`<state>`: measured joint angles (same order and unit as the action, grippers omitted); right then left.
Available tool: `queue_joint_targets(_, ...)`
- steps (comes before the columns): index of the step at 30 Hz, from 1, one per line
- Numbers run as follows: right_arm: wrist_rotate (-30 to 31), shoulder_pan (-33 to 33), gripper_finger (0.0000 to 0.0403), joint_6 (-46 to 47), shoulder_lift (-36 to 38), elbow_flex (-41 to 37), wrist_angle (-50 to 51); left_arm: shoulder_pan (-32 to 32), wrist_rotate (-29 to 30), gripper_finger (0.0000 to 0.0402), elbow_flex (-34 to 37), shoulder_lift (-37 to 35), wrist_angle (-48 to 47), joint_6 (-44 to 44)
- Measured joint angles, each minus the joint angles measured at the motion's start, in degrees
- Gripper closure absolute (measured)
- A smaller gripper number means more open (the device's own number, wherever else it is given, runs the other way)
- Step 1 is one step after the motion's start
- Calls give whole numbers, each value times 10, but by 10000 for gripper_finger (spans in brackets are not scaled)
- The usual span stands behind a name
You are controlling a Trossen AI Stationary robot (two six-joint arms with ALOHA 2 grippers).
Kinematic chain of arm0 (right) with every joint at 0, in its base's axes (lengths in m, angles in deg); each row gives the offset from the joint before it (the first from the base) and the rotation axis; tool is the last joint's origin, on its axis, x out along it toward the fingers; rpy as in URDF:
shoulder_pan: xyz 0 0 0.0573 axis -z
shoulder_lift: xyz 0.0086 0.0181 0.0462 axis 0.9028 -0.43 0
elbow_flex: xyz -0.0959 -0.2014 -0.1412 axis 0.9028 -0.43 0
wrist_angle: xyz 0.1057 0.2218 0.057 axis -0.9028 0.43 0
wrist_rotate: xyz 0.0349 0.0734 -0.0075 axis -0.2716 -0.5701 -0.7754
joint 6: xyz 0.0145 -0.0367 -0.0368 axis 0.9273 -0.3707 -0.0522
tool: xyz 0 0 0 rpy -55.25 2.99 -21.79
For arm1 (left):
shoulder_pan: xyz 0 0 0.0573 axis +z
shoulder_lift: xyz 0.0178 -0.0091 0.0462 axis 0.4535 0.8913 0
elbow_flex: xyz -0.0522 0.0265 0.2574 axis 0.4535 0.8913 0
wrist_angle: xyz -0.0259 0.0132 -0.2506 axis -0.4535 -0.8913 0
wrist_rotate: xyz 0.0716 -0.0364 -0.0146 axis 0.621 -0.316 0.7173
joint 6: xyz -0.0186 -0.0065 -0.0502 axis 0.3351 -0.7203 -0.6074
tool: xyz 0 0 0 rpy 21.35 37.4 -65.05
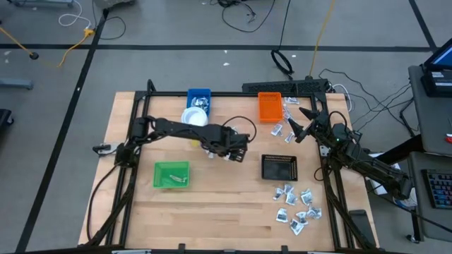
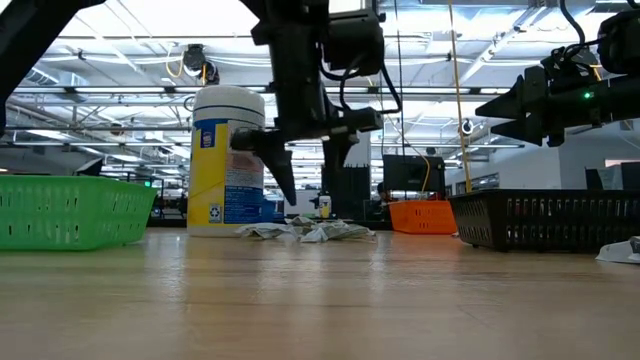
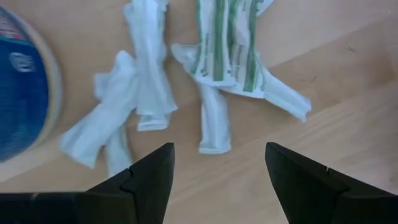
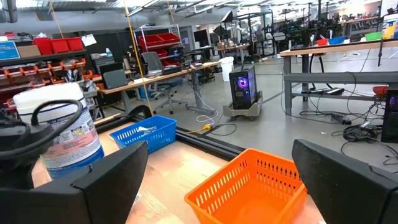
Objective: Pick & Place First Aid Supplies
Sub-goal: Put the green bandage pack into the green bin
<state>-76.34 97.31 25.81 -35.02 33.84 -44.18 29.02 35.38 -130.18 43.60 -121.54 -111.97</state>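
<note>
Trays: four; green [image 1: 171,174], blue [image 1: 199,96], orange [image 1: 269,106], black [image 1: 280,167].
Tub [image 1: 194,117]: one.
Left gripper [image 3: 217,165]: jaws open above packets [image 3: 214,74].
Right gripper [image 1: 294,121]: jaws open, empty.

White first aid packets [image 3: 149,81], one striped green [image 3: 227,43], lie on a pale wooden table [image 1: 226,204] beside a white tub [image 2: 228,160] with a blue and yellow label, among green [image 1: 171,174], blue [image 1: 198,97], orange [image 1: 269,106] and black baskets [image 1: 280,168].

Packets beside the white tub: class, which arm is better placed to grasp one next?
Left. The left gripper hovers open directly over those packets; the right gripper waits open by the orange tray.
</note>
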Motion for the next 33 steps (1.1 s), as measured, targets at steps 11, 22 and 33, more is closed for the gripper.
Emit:
queue_joint_targets(11,0,0,9,0,0,0,0,-9,-32,144,14,50,47,4)
queue_joint_targets(22,0,0,9,0,0,0,2,-9,-19,144,13,57,81,30)
queue_joint_targets(33,0,0,9,0,0,0,2,-11,-30,279,11,71,50,32)
